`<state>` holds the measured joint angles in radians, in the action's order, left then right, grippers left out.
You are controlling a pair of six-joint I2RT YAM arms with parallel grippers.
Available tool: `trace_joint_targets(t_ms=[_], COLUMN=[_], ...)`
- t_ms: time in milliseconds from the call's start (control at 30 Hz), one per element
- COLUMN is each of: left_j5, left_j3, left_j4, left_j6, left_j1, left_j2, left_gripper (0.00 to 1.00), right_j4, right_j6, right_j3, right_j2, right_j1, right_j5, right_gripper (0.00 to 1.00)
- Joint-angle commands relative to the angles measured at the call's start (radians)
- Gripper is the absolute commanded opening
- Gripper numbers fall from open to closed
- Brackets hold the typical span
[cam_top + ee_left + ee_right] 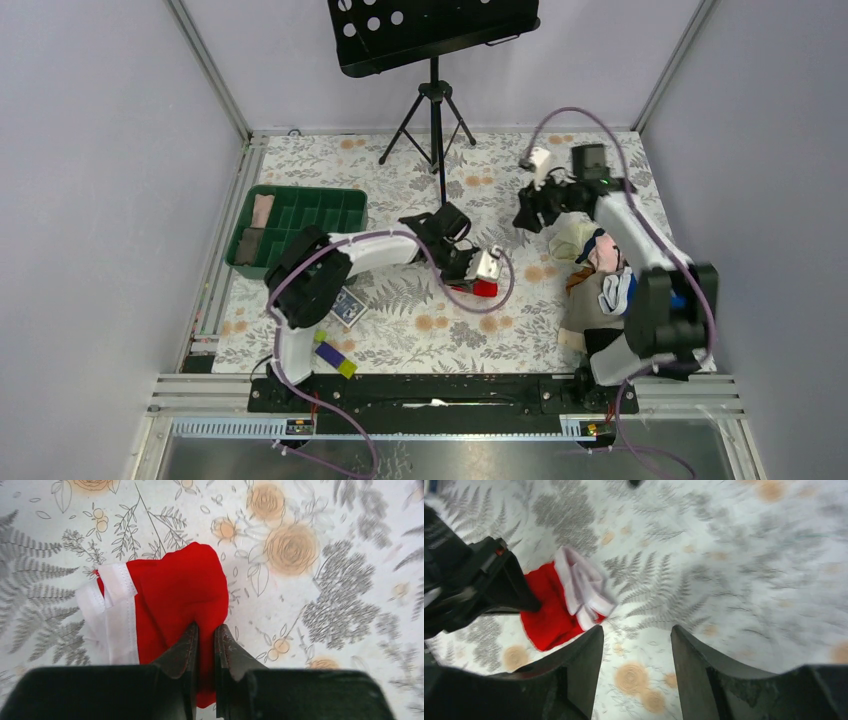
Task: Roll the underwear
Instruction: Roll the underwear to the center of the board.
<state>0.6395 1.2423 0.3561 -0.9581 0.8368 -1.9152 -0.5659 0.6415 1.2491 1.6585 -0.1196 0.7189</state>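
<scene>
- Along the near edge runs a black rail (pixel 430 392) carrying both arm bases, with bare metal framing in front of it
- The worktop is covered by a tablecloth (pixel 420 335), white and printed with grey ferns and peach roses
- Near the near-left corner lie a purple and a yellow block (pixel 334 358) touching end to end, and just beyond them a small blue patterned card (pixel 348 307)
- Against the right edge, from near to mid depth, sits a heap of clothes (pixel 597 282) in grey, pink, white and blue, partly under the right arm
- The underwear (pixel 175 595) lies bunched about the middle of the worktop, red with its white waistband (pixel 117 611) folded at one end
- The left gripper (pixel 207 626) is down on it, fingers pressed almost together with a fold of the red cloth pinched between them
- By the left edge at mid depth stands a green tray (pixel 330 204) with compartments; a pink and a grey cloth lie in its leftmost cells
- The right gripper (pixel 636 630) hangs above the cloth toward the far-right part, jaws spread wide and holding nothing
- At the far edge a black music stand (pixel 433 110) plants its tripod on the cloth
- Pale lilac walls (pixel 100 180) close in three sides, with aluminium posts (pixel 215 75) in the far corners
</scene>
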Motion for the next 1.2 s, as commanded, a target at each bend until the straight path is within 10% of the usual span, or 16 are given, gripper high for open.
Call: trace_joint_targets(t_ms=[0, 433, 1167], left_j5=[0.294, 0.555, 0.556], left_j3=[0.181, 0.44, 0.477], left_j4=[0.34, 0.454, 0.453], left_j6=[0.189, 0.449, 0.476], left_j1=[-0.05, -0.171, -0.183], left_j2=[-0.131, -0.401, -0.451], left_gripper=[0.02, 0.02, 0.05], right_j4=[0.246, 0.282, 0.508], right_j6=[-0.049, 0.342, 0.387], right_j3=[-0.199, -0.799, -0.628], right_j2=[-0.285, -0.873, -0.31], right_j1=[0.043, -0.254, -0.441], right_j5=[-0.143, -0.147, -0.171], right_gripper=[0.6, 0.63, 0.61])
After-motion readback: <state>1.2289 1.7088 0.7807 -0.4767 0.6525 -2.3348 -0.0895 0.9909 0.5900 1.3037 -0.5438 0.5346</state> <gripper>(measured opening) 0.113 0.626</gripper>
